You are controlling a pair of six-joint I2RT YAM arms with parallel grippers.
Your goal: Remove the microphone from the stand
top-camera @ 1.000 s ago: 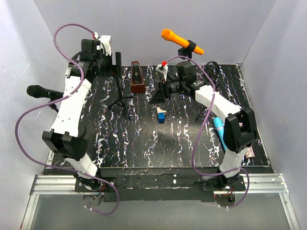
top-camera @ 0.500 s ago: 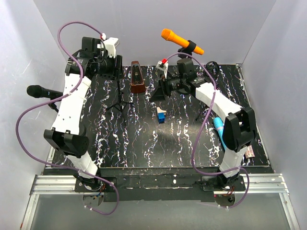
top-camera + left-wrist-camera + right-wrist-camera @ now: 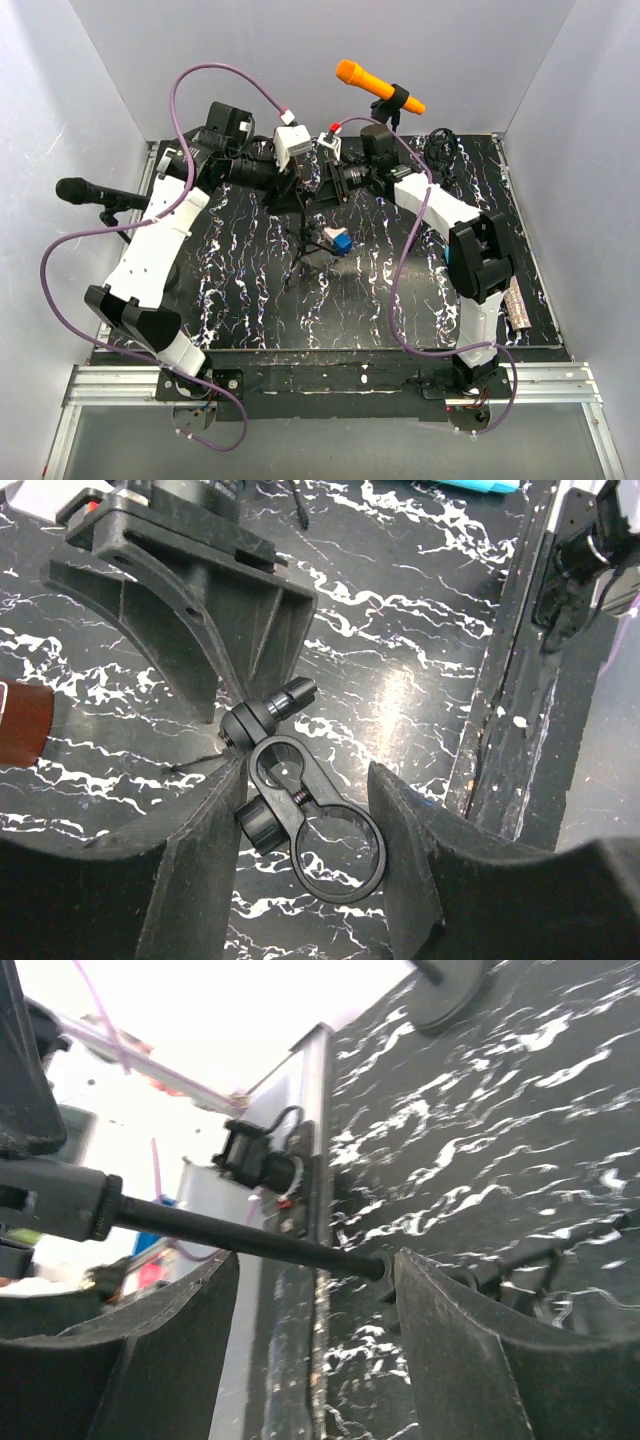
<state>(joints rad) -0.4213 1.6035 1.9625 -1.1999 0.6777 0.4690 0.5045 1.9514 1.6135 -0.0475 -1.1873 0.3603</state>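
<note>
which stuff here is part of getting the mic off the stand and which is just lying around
In the job: tripod stand, its empty clip, left gripper shut on the clip, right gripper open around the pole.
Likely just lying about: orange microphone, black microphone, blue-and-white block, cable bundle.

Overall light: bright, even and diffuse in the top view, bounced off the pale walls.
Shadows: soft and faint on the table beneath the arms, with no hard edges.
Glare: a white sheen on the glossy tabletop in the left wrist view.
Overexposure: the upper left of the right wrist view is blown out to white, and the stand rod reads as a dark silhouette against it.
Focus: the clip ring is sharp, while the near fingers are dark and soft-edged.
Motion blur: the tabletop is smeared in the right wrist view.
Distortion: the wrist views swell the fingers at the lower corners.
</note>
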